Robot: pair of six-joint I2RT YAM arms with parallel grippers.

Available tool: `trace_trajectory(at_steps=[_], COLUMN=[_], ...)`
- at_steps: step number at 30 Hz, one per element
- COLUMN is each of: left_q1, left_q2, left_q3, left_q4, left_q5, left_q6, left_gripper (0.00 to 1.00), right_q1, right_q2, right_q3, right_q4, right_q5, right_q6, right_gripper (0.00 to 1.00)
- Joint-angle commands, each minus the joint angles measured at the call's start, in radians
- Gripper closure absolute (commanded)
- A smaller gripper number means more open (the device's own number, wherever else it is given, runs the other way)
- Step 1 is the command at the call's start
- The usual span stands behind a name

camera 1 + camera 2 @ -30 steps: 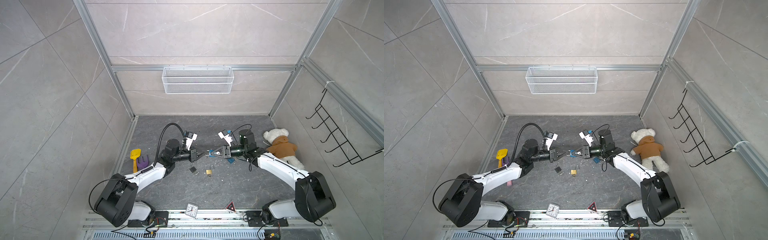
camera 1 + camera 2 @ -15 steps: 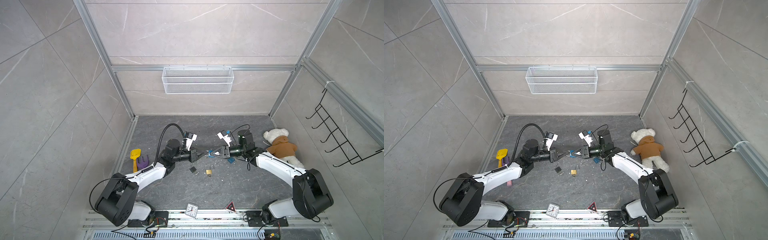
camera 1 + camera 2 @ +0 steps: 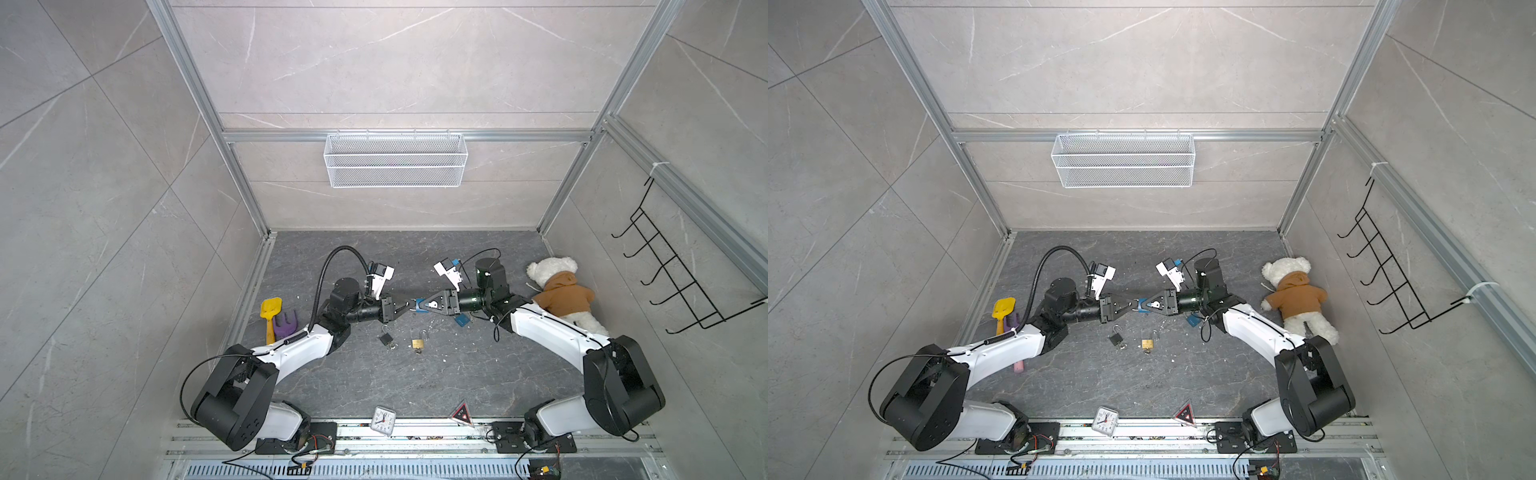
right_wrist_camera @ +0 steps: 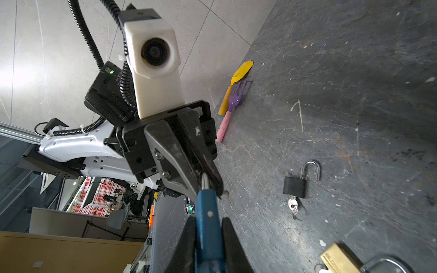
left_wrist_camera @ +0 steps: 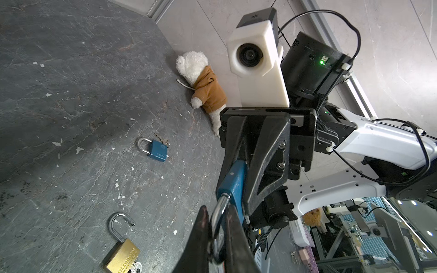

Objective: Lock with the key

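A blue padlock hangs above the floor between the two grippers at mid-scene. My right gripper is shut on its blue body, flat sides between the fingers. My left gripper is shut on its silver shackle, which comes out of the blue body. The two grippers meet tip to tip in both top views, the left gripper against the right gripper. No key shows on the held lock; its keyhole end is hidden between the right fingers.
On the floor below lie a black padlock with its shackle open and keys attached, and an open brass padlock. A second blue padlock lies under the right wrist. Teddy bear at right, toy shovel and rake at left, clock in front.
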Motion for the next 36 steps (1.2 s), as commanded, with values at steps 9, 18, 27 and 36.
trace_trajectory(at_steps=[9,18,27,36], left_q1=[-0.023,-0.015,-0.005,0.025], left_q2=[-0.039,-0.039,-0.027,0.025], left_q3=[-0.020,-0.027,-0.044,-0.062], left_q4=[0.252,0.262,0.262,0.312], left_q5=[0.128,0.115,0.054,-0.002], left_q6=[-0.044,-0.056,-0.070,-0.137], left_gripper=[1.00,1.00,1.00,1.00], right_q1=[-0.015,-0.030,-0.036,-0.041], right_q2=[-0.041,-0.067,-0.079,-0.107], right_q3=[-0.065,-0.107,-0.135,-0.156], right_q4=[0.126,0.214,0.313,0.347], right_q5=[0.081,0.051,0.016,0.000], right_q6=[0.069,0.131,0.203,0.233], right_gripper=[0.79,0.76,0.75,0.75])
